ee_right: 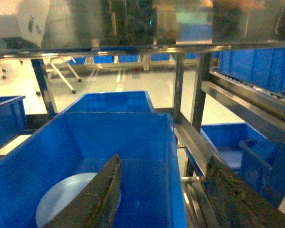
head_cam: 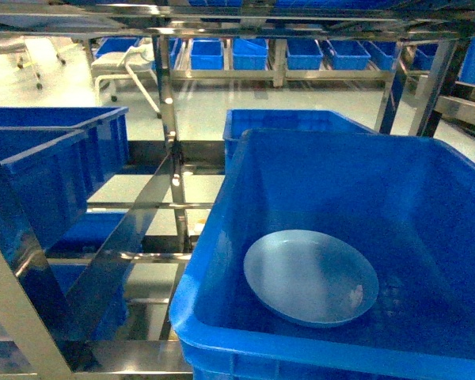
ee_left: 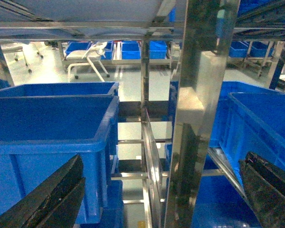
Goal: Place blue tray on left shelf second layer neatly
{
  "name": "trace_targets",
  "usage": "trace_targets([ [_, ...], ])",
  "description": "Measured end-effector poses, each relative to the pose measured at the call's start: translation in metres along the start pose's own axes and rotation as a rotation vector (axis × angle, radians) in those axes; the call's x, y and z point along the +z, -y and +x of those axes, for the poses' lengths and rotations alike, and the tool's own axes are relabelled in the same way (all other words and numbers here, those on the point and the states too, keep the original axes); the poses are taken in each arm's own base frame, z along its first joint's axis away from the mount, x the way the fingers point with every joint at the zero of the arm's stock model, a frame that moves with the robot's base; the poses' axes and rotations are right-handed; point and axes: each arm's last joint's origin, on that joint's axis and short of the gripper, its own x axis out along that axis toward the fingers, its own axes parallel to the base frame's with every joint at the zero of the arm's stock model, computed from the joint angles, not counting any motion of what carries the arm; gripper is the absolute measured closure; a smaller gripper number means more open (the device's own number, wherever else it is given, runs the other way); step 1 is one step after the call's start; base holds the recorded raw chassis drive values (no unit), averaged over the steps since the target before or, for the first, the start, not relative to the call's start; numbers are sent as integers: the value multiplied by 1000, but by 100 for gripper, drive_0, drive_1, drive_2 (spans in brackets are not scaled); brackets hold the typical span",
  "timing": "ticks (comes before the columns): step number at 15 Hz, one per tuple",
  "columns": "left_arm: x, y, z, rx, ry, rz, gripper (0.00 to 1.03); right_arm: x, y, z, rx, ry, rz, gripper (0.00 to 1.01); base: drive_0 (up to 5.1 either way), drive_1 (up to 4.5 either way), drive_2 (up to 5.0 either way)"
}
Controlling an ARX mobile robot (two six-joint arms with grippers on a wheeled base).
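Inside the crate: the blue tray (head_cam: 310, 277) was seen lying flat on the floor of a deep blue crate (head_cam: 222, 237), toward its near-left part, untouched by anything.
Tray in the right wrist view: the blue tray (ee_right: 57, 202) was shown low and left in the crate (ee_right: 133, 137), partly hidden behind the left one of the two dark fingers (ee_right: 97, 199).
Right gripper (ee_right: 166, 199): its fingers were held spread wide apart above the crate, with nothing between them; the tray lay below and to the left of the gap, apart from both fingers.
Left gripper (ee_left: 156, 199): its fingers (ee_left: 52, 199) were likewise spread wide with nothing gripped, framing a steel post of the left shelf (ee_left: 199, 118); the tray was not seen from this wrist.
Left shelf: the steel rack (head_cam: 170, 150) was seen to the left of the tray's crate, with slatted rails and another blue crate (head_cam: 47, 158) on a tier.
Head view: neither gripper was shown there.
Background: rows of further blue crates (head_cam: 249, 54) were seen on distant racks across a pale floor.
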Motion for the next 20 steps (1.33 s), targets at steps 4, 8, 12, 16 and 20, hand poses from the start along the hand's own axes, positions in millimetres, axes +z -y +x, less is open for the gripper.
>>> trace_targets([
  [4,0,0,0,0,0,0,5,-3,2,-2,8,10,-14,59,0,0,0],
  [8,0,0,0,0,0,0,5,-10,5,-4,15,3,-22,72,0,0,0],
  [12,0,0,0,0,0,0,5,-18,9,-5,11,-12,-32,86,0,0,0],
  [16,0,0,0,0,0,0,5,-22,11,-7,10,-8,-39,100,0,0,0],
  [20,0,0,0,0,0,0,5,-23,17,-8,23,-3,-40,99,0,0,0],
])
